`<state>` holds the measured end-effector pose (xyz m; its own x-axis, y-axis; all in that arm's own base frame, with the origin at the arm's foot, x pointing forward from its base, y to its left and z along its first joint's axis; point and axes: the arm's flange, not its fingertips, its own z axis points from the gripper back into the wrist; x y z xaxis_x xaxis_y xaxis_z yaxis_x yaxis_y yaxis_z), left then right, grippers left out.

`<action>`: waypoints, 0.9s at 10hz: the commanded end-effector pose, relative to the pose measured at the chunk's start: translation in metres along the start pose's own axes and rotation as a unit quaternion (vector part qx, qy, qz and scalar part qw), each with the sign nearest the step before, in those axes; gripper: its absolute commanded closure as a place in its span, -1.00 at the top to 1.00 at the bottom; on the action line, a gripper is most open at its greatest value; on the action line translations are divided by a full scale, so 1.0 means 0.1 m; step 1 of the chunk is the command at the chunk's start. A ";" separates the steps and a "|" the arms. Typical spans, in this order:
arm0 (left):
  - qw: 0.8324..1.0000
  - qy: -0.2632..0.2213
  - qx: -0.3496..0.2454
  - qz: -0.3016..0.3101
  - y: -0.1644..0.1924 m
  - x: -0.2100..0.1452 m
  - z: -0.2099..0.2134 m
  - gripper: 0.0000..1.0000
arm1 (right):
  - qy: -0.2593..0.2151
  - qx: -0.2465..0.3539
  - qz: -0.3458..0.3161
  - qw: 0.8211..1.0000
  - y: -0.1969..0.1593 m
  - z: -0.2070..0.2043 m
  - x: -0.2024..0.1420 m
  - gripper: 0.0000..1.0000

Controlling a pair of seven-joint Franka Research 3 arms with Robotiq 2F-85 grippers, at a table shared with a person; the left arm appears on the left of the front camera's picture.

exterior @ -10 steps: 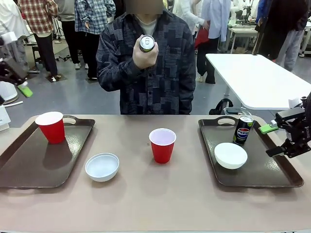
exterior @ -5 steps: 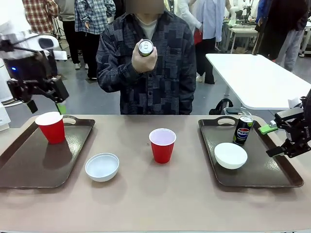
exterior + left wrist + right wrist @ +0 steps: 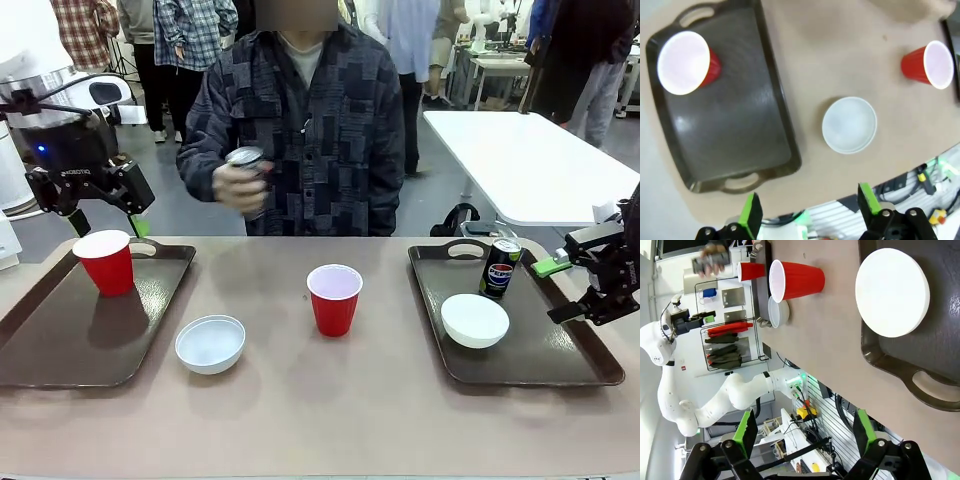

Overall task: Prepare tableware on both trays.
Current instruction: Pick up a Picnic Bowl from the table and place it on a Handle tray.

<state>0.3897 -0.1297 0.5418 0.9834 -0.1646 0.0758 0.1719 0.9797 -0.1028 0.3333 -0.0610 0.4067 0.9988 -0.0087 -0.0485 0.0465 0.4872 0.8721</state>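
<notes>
At nine o'clock, the left tray (image 3: 70, 350) bears a red cup (image 3: 104, 262); the left gripper (image 3: 105, 222) hovers above it, jaws wide, empty. At three o'clock, the right tray (image 3: 545, 360) holds a white bowl (image 3: 474, 320) and a Pepsi can (image 3: 500, 268); the right gripper (image 3: 556, 290) hangs beside it, jaws wide. Between the trays stand a second cup (image 3: 334, 299) and a second bowl (image 3: 210, 343). At twelve, the person's hand (image 3: 238, 188) holds another can (image 3: 245, 158).

The table (image 3: 300, 420) top is matt and smooth. The middle cup (image 3: 334, 299) is red plastic with a slight sheen. Left of it, the tray (image 3: 60, 350) is dark plastic with a dull gloss, the bowl (image 3: 210, 343) smooth and satin white. Right of it, the can (image 3: 500, 268) is glossy printed metal. Behind it, the shirt (image 3: 340, 140) is patterned cloth.
</notes>
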 end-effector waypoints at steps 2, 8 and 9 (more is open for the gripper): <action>1.000 -0.002 -0.025 0.003 0.17 -0.58 0.13 1.00 | 0.000 0.007 0.002 1.000 0.00 0.00 -0.01 1.00; 1.000 0.001 0.002 0.021 -0.02 -0.86 0.17 1.00 | 0.000 0.007 0.002 1.000 0.00 0.00 -0.01 1.00; 1.000 0.000 0.005 0.024 -0.02 -0.87 0.17 1.00 | 0.000 0.007 0.002 1.000 0.00 0.00 -0.01 1.00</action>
<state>0.2999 -0.1108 0.5546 0.9859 -0.1563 0.0594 0.1616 0.9818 -0.0999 0.3334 -0.0609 0.4064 0.9987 -0.0084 -0.0493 0.0472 0.4875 0.8718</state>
